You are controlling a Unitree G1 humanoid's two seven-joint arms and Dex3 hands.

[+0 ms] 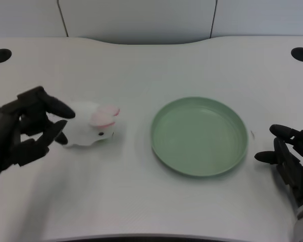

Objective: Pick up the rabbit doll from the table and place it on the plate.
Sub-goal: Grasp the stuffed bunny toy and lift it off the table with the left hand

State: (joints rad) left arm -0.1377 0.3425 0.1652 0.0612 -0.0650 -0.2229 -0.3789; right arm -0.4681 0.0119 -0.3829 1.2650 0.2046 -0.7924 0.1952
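A white rabbit doll with pink ears lies on the table left of centre. My left hand is right beside its left end, fingers only slightly spread, held well above the table and not touching it; the doll still rests on the table. A round green plate sits to the doll's right, with nothing on it. A gap of bare table separates doll and plate.
My right hand rests at the right edge, just beyond the plate's rim. Two black holes mark the table's far corners. A curved back edge meets a pale wall.
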